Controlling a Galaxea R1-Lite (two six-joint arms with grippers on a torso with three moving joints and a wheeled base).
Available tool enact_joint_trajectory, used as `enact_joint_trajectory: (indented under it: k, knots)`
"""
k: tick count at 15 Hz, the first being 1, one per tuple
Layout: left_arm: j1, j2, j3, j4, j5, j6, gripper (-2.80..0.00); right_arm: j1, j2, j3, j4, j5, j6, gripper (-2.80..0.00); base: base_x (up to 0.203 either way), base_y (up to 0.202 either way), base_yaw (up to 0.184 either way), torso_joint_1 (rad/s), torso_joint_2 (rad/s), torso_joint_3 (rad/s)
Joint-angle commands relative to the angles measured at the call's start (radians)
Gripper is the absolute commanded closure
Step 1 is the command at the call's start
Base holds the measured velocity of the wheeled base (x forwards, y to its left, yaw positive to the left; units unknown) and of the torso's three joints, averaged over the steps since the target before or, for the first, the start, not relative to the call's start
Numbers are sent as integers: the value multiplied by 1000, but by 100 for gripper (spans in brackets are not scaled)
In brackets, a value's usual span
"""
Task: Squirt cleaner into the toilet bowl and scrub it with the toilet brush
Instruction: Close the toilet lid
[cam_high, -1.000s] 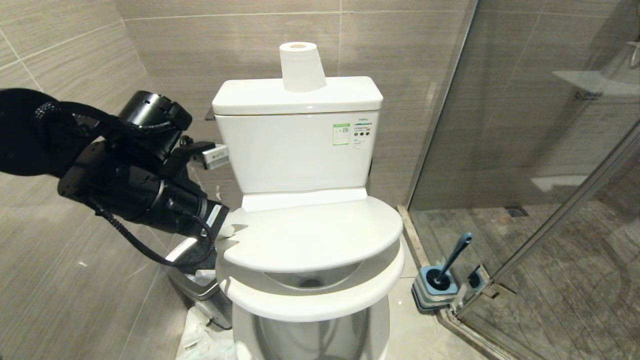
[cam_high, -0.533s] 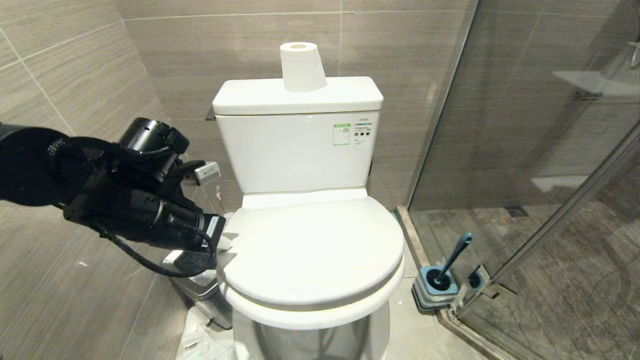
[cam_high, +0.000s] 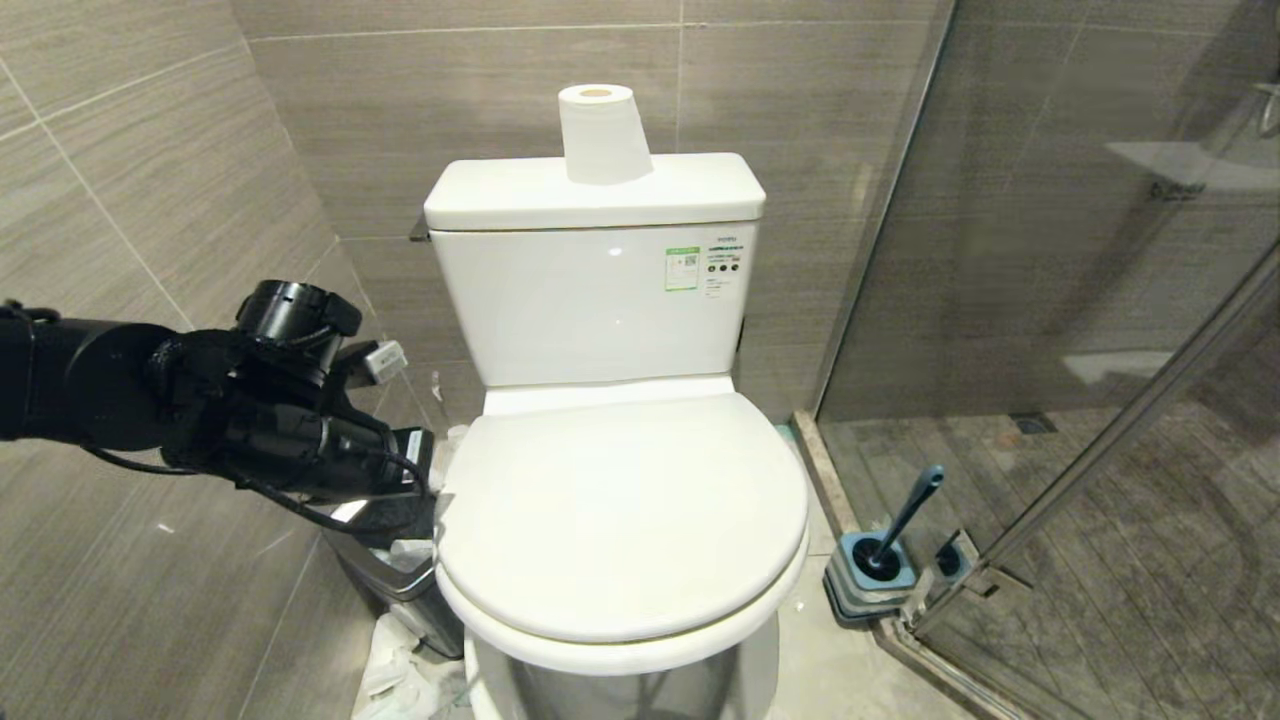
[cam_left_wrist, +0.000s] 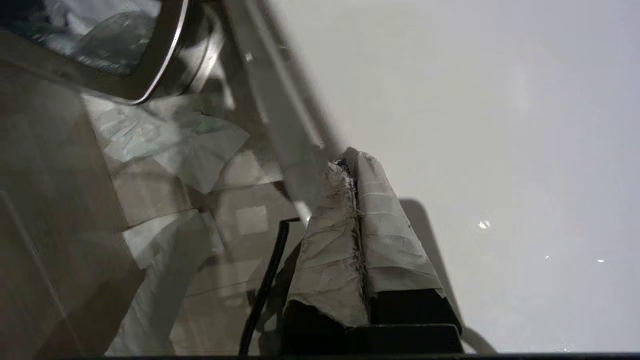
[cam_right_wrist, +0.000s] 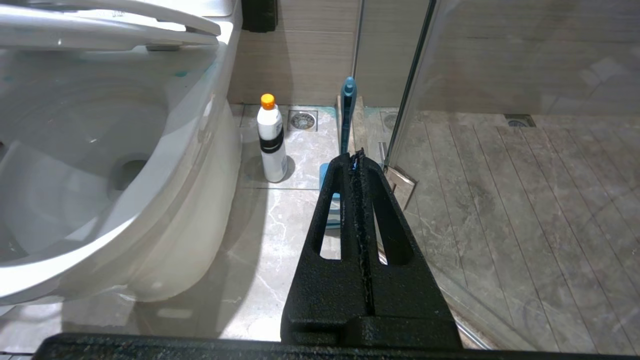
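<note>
Now that the lid has dropped from half-raised to partly shut over the toilet bowl, my left pincer draws back to the lid's left edge, its paper-wrapped tips pressed together and holding nothing. Just beyond it sits the steel-rimmed bin. My right pincer, also closed and empty, hangs low beside the bowl, with the toilet brush standing in its holder ahead of it, next to a cleaner bottle. Bowl not yet covered but brush stowed, the job looks nearly finished.
</note>
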Motion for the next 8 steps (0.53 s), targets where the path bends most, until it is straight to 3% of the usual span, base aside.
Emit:
enact_joint_trajectory:
  k: [1, 6, 8]
  knots:
    - [35, 30, 12, -2, -2, -2, 0, 0, 1, 1, 0, 0, -1, 0, 0, 0, 0, 0, 0, 0]
    - [81, 41, -4, -15, -37, 0, 0, 0, 1, 0, 0, 0, -1, 0, 0, 0, 0, 0, 0, 0]
    - [104, 37, -41, -88, -21, 0, 0, 0, 1, 0, 0, 0, 0, 0, 0, 0, 0, 0, 0, 0]
